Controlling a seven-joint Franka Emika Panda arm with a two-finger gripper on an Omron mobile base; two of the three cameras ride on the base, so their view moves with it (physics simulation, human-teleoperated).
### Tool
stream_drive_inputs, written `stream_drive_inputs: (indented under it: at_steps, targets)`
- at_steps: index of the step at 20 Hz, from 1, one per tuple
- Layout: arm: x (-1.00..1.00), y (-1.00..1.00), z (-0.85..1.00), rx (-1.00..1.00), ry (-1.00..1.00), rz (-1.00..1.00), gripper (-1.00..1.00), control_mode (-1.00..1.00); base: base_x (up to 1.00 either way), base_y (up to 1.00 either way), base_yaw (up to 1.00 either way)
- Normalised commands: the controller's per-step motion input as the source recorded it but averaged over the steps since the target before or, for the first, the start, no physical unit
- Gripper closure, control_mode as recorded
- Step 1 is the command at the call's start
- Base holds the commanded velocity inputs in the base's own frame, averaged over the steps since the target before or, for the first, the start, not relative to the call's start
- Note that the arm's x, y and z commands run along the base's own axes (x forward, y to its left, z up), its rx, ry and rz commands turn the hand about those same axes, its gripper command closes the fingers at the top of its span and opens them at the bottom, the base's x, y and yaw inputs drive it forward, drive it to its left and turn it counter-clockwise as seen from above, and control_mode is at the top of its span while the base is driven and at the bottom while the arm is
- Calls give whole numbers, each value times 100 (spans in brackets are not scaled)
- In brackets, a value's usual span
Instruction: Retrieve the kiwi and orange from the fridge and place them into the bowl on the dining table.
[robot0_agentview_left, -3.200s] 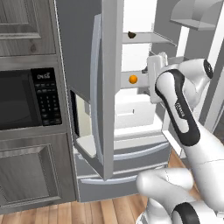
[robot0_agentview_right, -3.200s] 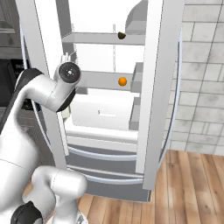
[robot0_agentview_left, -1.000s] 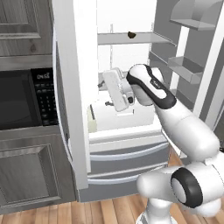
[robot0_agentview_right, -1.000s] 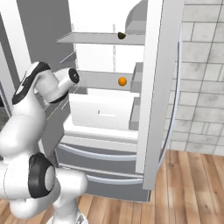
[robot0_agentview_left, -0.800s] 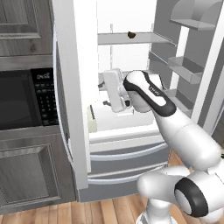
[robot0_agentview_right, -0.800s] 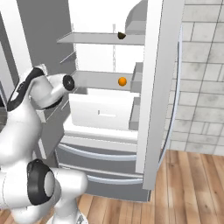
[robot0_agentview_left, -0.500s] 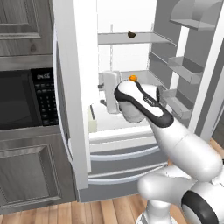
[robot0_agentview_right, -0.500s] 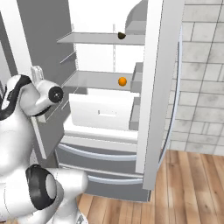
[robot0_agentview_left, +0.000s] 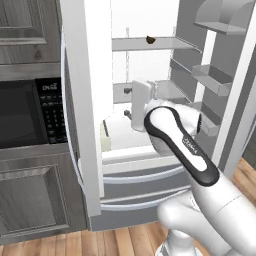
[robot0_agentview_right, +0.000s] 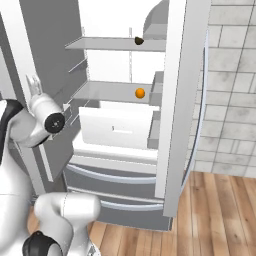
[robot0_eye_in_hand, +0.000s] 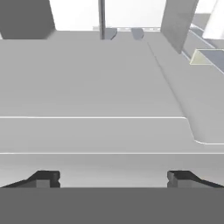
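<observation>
Right base view: orange (robot0_agentview_right: 140, 93) on fridge (robot0_agentview_right: 177, 100) shelf, kiwi (robot0_agentview_right: 139, 40) above; hand (robot0_eye_in_hand: 113, 177) spread, empty.

Bright orange (robot0_agentview_right: 140, 93), dark kiwi (robot0_agentview_right: 139, 41), white-lined grey fridge (robot0_agentview_right: 182, 100).

The arm (robot0_agentview_left: 200, 190) was built of smooth, rounded white shells, joined by dark, near-black bands. One long black strip with small white lettering was seen along a link in the left base view. A round black cap with a pale centre was set into a white joint (robot0_agentview_right: 54, 121) in the right base view. The tool (robot0_eye_in_hand: 113, 178) was tipped with two small dark fingers (robot0_eye_in_hand: 43, 178).
</observation>
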Motion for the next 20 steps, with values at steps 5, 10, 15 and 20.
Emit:
stream_drive_inputs:
  at_steps: [5,10,15,20]
  targets:
    - [-2,-54,100,-1,-1,0,-100,-100,0,0,0]
    - [0,-39,66,-35,8,0,-100,-100,0,0,0]
    - [-2,-46,-3,-76,-6,0,-100,-100,0,0,0]
    - [-5,-54,-35,-69,-20,0,-100,-100,0,0,0]
